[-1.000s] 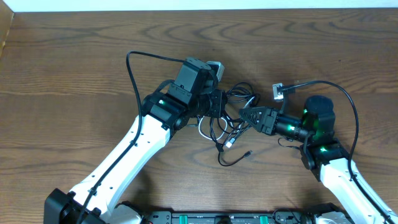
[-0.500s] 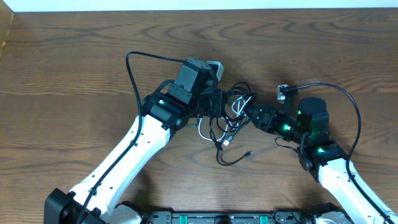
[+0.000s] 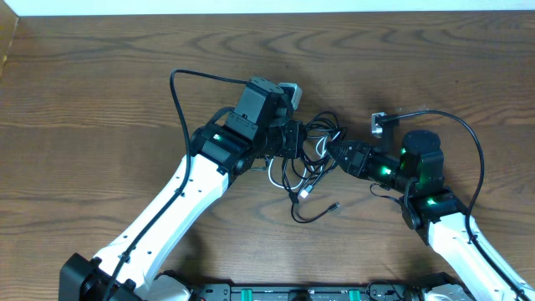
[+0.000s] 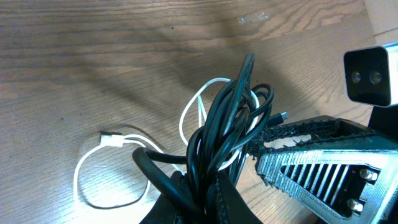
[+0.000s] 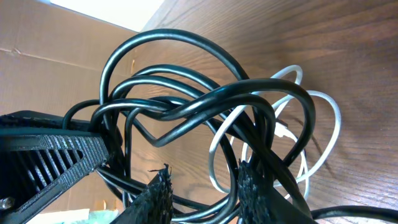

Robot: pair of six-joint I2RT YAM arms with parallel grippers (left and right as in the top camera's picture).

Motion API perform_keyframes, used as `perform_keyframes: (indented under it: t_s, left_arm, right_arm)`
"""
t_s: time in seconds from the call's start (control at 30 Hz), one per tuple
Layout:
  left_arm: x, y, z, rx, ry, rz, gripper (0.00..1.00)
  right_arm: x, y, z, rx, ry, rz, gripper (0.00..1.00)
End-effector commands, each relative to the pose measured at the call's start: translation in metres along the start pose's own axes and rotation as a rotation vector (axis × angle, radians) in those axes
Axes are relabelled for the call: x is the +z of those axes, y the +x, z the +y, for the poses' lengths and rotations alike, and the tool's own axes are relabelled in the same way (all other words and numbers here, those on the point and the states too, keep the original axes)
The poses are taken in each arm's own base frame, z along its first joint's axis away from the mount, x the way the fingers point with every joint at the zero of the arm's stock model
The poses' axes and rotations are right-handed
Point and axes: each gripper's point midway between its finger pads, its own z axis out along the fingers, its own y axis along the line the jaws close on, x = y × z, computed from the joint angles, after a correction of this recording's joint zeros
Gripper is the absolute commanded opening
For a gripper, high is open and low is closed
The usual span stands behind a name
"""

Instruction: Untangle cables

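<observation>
left jaws: clenched on cables (image 4: pixel 227 124) | right jaws: parted, astride the black ones

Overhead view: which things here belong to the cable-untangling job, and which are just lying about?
Job:
black cables
white cable
left gripper
right gripper

Lying about:
table
cardboard
arms' thick wires

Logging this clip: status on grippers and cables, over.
Left gripper shut on cables. Right gripper open, fingers astride black loops. White cable woven through the bundle; tangle not undone.
</observation>
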Motion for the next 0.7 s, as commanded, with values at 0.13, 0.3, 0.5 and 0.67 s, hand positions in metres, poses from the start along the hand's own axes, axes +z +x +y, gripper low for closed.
perform_keyframes:
  t_s: [0.13, 0.3, 0.5, 0.67]
  left_arm:
    - [-0.002, -0.001, -0.002, -0.002, 0.001, -0.010, 0.07]
    - [-0.002, -0.004, 0.004, 0.001, -0.033, -0.026, 0.07]
    - [-0.002, -0.006, 0.010, 0.001, -0.067, -0.042, 0.08]
    - [-0.003, -0.009, 0.016, 0.000, -0.103, -0.059, 0.07]
  right_arm:
    - [-0.001, 0.002, 0.023, 0.031, -0.098, 0.034, 0.32]
    - [-0.002, 0.003, 0.025, 0.047, -0.108, 0.041, 0.31]
    - [-0.003, 0.008, 0.029, 0.067, -0.131, 0.073, 0.29]
    - [-0.003, 0.010, 0.031, 0.074, -0.140, 0.086, 0.29]
